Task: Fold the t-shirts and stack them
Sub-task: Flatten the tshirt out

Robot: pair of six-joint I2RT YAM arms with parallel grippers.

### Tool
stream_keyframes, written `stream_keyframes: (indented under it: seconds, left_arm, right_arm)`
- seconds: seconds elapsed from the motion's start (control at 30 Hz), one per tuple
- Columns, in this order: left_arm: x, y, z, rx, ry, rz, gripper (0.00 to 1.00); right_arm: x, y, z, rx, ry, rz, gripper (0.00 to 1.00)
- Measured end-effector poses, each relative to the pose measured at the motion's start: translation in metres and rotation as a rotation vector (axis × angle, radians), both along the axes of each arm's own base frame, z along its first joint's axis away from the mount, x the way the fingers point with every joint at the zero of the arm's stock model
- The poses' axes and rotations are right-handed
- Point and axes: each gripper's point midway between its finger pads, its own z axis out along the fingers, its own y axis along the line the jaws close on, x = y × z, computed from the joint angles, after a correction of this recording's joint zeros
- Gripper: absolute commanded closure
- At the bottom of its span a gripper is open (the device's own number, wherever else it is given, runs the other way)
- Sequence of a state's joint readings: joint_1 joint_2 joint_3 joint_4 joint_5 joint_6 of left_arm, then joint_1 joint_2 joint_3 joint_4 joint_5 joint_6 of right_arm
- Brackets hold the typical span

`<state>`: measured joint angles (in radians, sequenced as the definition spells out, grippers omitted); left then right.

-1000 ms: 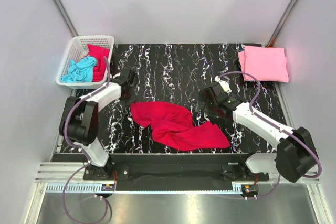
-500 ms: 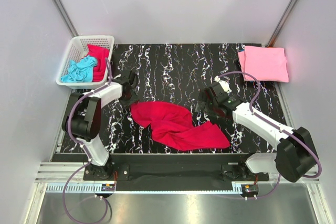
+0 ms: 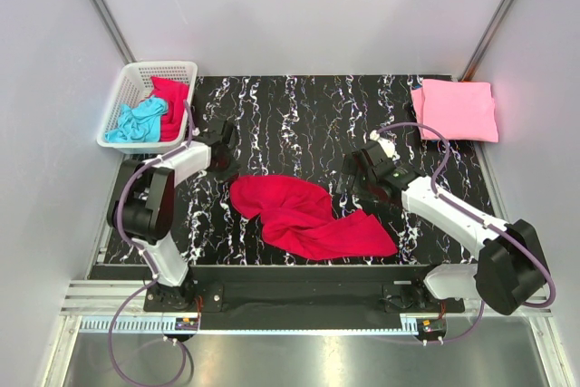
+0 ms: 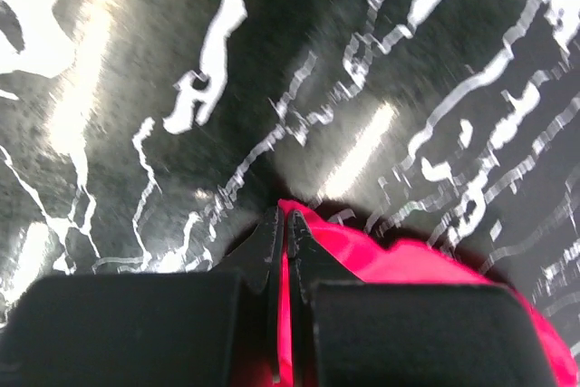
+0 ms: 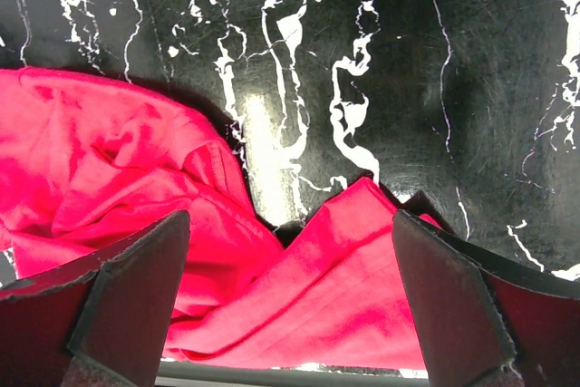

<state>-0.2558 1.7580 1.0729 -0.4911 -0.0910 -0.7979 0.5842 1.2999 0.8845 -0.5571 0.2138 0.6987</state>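
The crimson t-shirt [image 3: 304, 219] is caught only by a thin sliver of its far-left edge. A pull could slip it out of the left hand [image 4: 283, 217], or drag the whole heap along without spreading it. It lies crumpled and twisted on the near middle of the tabletop [image 3: 299, 115], with a flatter tail running near right. The left hand's fingers are pressed together on that edge. The right hand [image 5: 290, 224] hangs spread wide over the shirt's right part. A folded pink t-shirt [image 3: 455, 109] lies far right.
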Motion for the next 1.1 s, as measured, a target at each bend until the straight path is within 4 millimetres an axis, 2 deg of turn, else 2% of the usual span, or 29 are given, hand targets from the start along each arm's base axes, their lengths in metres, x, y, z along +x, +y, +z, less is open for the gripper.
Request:
stream_keyframes:
  seconds: [0.07, 0.17, 0.23, 0.4, 0.5, 0.6, 0.73, 0.83, 0.97, 1.1]
  left_arm:
    - [-0.002, -0.006, 0.009, -0.025, -0.015, -0.035, 1.0]
    - [0.0, -0.027, 0.046, -0.085, -0.102, -0.133, 1.0]
    - [0.009, -0.05, 0.089, -0.14, -0.207, -0.216, 1.0]
    - [0.027, -0.098, 0.221, -0.285, -0.509, -0.408, 1.0]
    - [0.021, -0.115, 0.297, -0.333, -0.686, -0.512, 1.0]
    - [0.001, -0.124, 0.353, -0.333, -0.832, -0.599, 1.0]
    - [-0.025, -0.134, 0.418, -0.327, -0.99, -0.705, 1.0]
    - [-0.034, -0.137, 0.466, -0.323, -1.107, -0.756, 1.0]
    - [-0.054, -0.148, 0.51, -0.327, -1.23, -0.852, 1.0]
    - [-0.073, -0.165, 0.54, -0.353, -1.312, -0.946, 1.0]
  right_arm:
    - [-0.001, 0.002, 0.002, 0.005, 0.001, 0.012, 0.0]
    - [-0.003, 0.008, 0.003, 0.011, 0.004, 0.038, 0.0]
    - [-0.007, 0.011, 0.002, 0.011, 0.009, 0.052, 0.0]
    - [-0.011, 0.014, 0.005, 0.017, 0.005, 0.064, 0.0]
    - [-0.012, 0.014, 0.015, 0.034, -0.022, 0.066, 0.0]
    - [-0.012, 0.014, 0.026, 0.054, -0.053, 0.066, 0.0]
    - [-0.013, 0.014, 0.032, 0.064, -0.069, 0.068, 0.0]
    - [-0.014, 0.014, 0.032, 0.062, -0.067, 0.07, 0.0]
    - [-0.015, 0.016, 0.036, 0.062, -0.068, 0.076, 0.0]
    - [-0.01, 0.02, 0.046, 0.073, -0.087, 0.08, 0.0]
